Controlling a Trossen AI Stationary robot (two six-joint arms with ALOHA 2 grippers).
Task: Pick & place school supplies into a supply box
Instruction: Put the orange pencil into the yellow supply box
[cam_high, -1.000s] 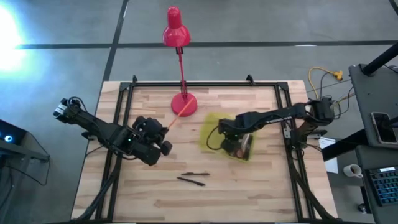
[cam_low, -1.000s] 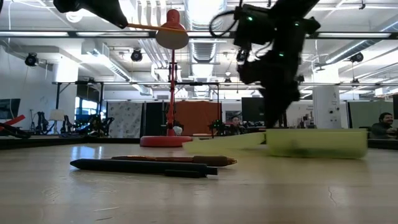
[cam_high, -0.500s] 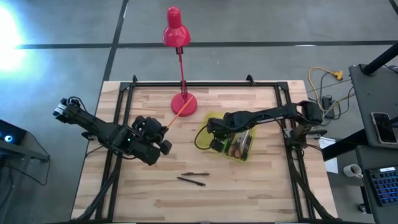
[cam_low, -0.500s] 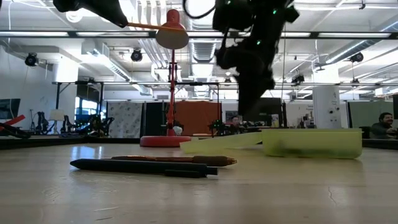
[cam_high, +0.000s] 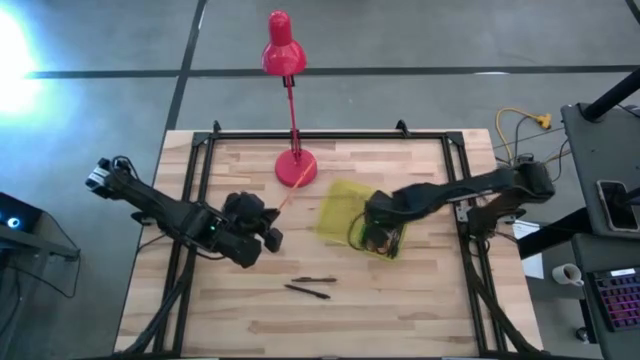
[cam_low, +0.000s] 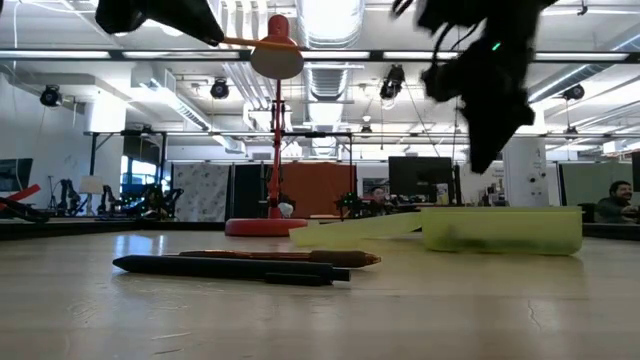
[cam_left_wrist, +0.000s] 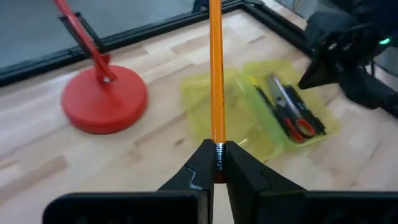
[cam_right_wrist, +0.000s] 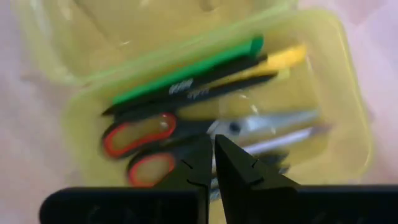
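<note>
My left gripper (cam_high: 268, 222) hangs over the table's left middle, shut on an orange pencil (cam_left_wrist: 215, 74) whose free end points toward the red lamp's base. The yellow-green supply box (cam_high: 345, 212) lies open at the right of middle. Its tray (cam_right_wrist: 323, 74) holds red-handled scissors (cam_right_wrist: 143, 134), a green pen (cam_right_wrist: 186, 78) and black and yellow pens. My right gripper (cam_right_wrist: 211, 140) is shut with nothing in it, above the tray (cam_low: 500, 230) and clear of it. Two dark pens (cam_high: 310, 286) lie on the wood nearer the front. My left gripper pinches the pencil's metal-ringed end (cam_left_wrist: 217, 140) between its two fingertips. The pencil runs straight on from the fingers toward the table's far middle. It is lifted clear of the table and tips slightly upward away from the gripper (cam_low: 205, 30).
A red desk lamp stands on its round base (cam_high: 296, 166) at the far middle, close to the pencil's free end. The box's open lid (cam_high: 338, 205) lies flat toward the lamp. Bare wood lies along the near edge and the left side.
My right gripper has risen off the supply box. It swung first toward the table's left, then back right over the tray, staying shut. The box has settled flat with its lid open.
</note>
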